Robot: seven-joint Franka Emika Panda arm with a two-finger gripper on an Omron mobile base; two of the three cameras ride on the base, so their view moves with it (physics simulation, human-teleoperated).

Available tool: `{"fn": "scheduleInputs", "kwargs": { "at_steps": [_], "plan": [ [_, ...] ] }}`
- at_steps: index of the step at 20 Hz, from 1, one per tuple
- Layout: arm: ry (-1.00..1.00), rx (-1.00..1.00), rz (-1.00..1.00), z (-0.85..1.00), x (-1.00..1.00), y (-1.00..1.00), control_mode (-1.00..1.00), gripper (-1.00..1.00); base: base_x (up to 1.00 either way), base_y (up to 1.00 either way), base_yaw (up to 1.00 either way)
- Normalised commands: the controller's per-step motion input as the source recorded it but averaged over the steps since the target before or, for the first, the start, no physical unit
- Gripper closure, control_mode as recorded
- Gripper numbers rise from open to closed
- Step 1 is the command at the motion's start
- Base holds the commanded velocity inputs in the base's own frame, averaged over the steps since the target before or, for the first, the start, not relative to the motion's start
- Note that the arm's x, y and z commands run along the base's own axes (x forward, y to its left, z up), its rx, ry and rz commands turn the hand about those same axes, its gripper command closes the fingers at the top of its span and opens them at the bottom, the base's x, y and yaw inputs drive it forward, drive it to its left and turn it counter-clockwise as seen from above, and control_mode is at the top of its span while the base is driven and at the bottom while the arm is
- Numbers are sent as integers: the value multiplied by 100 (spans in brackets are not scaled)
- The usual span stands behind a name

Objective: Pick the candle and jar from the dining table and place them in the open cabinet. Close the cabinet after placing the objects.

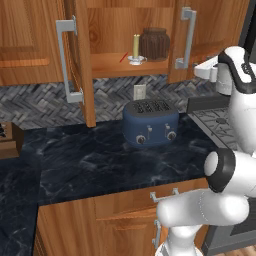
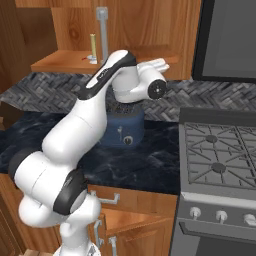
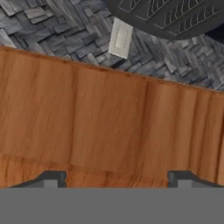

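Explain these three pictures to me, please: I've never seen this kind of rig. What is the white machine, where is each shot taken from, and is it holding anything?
The white machine is a robot arm on a base that drives, in a rendered kitchen. Two pictures come from cameras on that base, behind the arm on its left and right. The third comes from a camera on the hand, looking along the gripper: its two dark finger tips stand apart with nothing between them, so it holds nothing. It faces a wood surface.

On the shelf of the open cabinet stand the candle and, beside it, the dark jar. The cabinet doors are open. Below, a blue toaster sits on the black marble counter, with a stove to the right.
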Motion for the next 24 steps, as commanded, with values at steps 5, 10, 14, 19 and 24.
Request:
{"fn": "scheduleInputs", "kwargs": {
  "at_steps": [5, 10, 14, 19, 24],
  "plan": [
    [1, -6, -12, 4, 82, 24, -100, -100, 0, 0, 0],
    [1, -6, -10, 3, 82, 23, -100, -100, 0, 0, 0],
    [5, -6, -6, 0, 77, 20, -100, -100, 0, 0, 0],
    [0, -10, 0, 3, -26, 31, -100, -100, 0, 0, 0],
    [-2, -12, 0, 5, -79, 42, -100, -100, 0, 0, 0]
  ]
}}
